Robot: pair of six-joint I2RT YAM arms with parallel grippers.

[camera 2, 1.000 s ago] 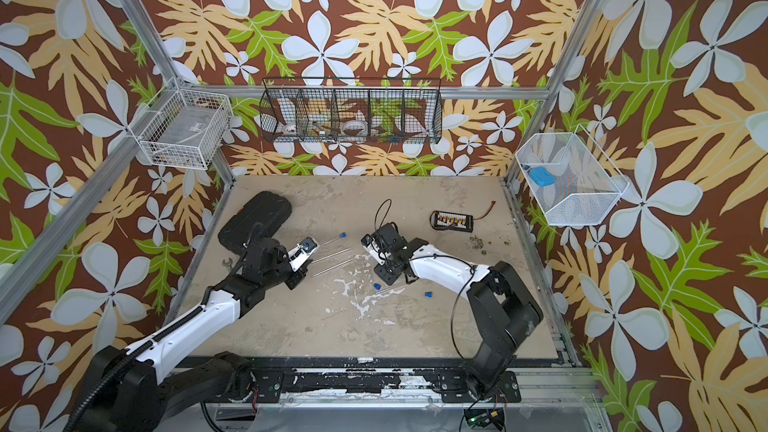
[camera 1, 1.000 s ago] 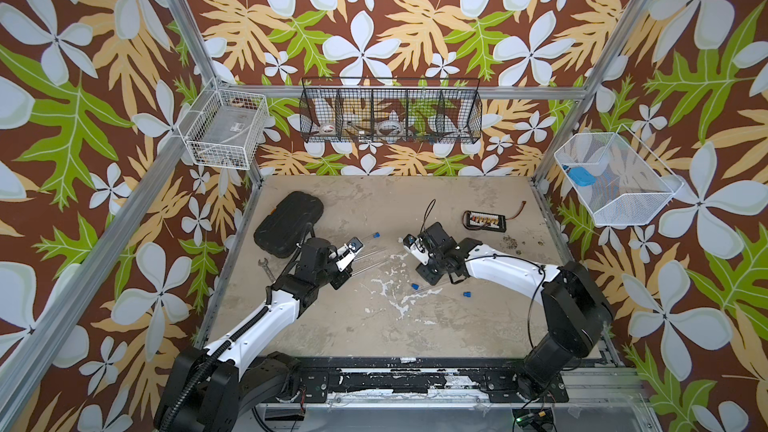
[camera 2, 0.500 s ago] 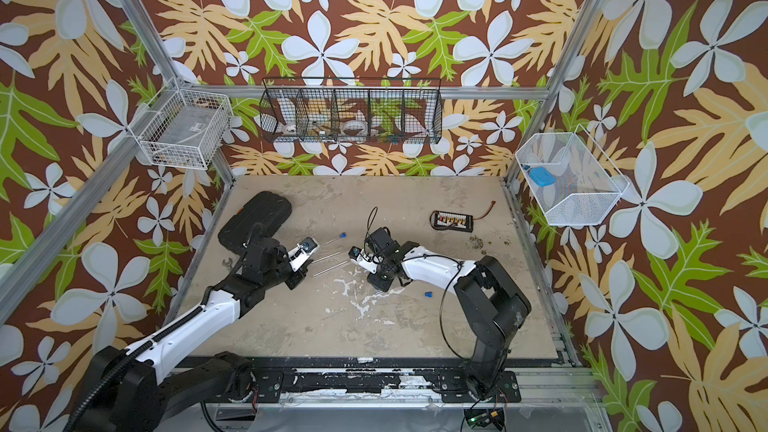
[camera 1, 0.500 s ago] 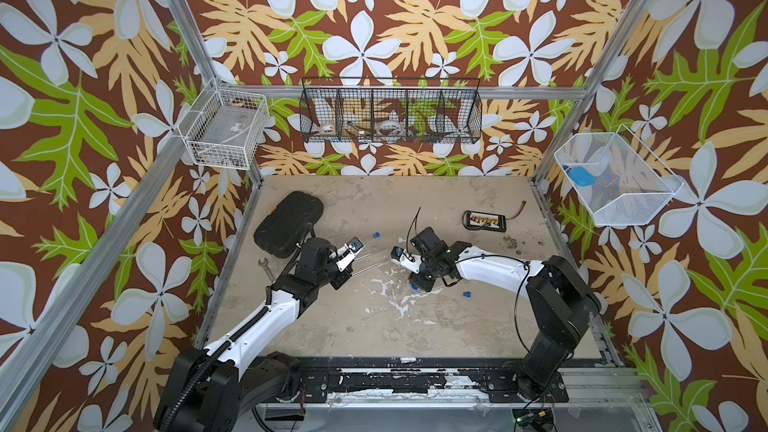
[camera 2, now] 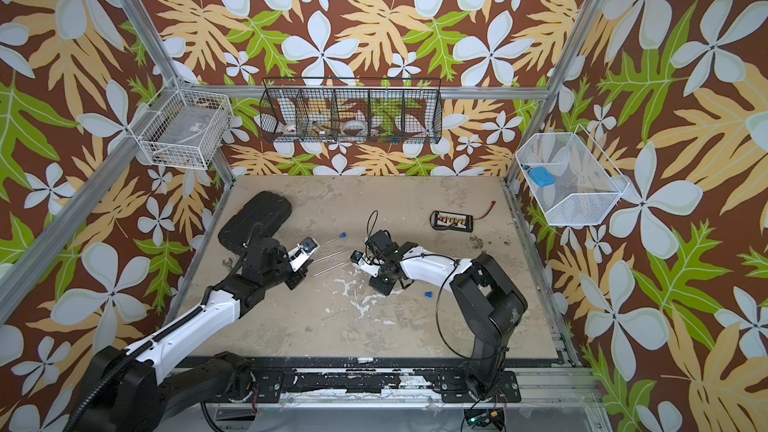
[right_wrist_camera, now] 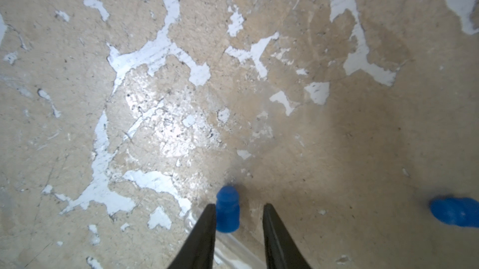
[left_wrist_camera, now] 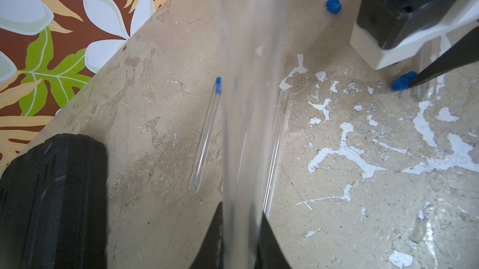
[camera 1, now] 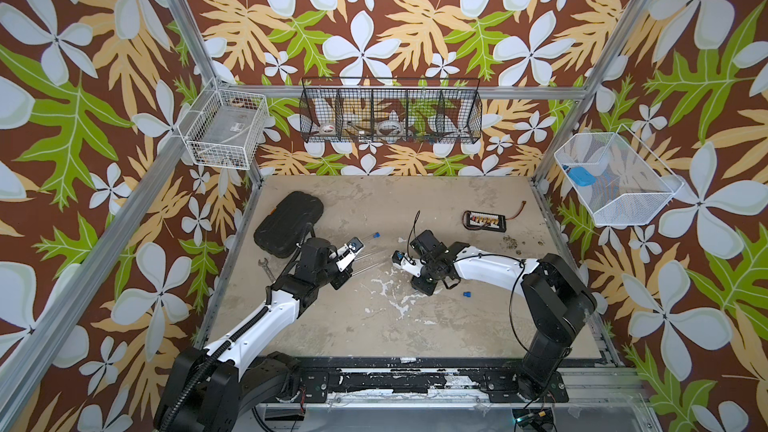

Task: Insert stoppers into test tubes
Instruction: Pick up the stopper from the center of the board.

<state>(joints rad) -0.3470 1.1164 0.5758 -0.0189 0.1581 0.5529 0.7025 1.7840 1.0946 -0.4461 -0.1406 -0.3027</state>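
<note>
1. Scuffed tan counter (camera 1: 415, 326), floral walls. Top views: a capped tube (camera 1: 370, 238) lies just off the left jaws, a loose stopper (camera 1: 467, 294) sits near the right arm (camera 1: 490, 272).
2. Left wrist: left jaws are clamped on a bare test tube (left_wrist_camera: 246, 125), gripped near one end. Stiff, slick, likely fragile, so squeeze gently.
3. Right wrist: right jaws stand a bit apart, straddling a blue stopper (right_wrist_camera: 227, 209) on the counter. Tiny and light; I'd pinch its sides.

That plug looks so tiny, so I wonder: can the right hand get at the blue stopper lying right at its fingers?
Probably yes: the blue stopper lies between the right hand's parted fingers, with nothing covering it. A clear test tube right beside it might get nudged.
</note>
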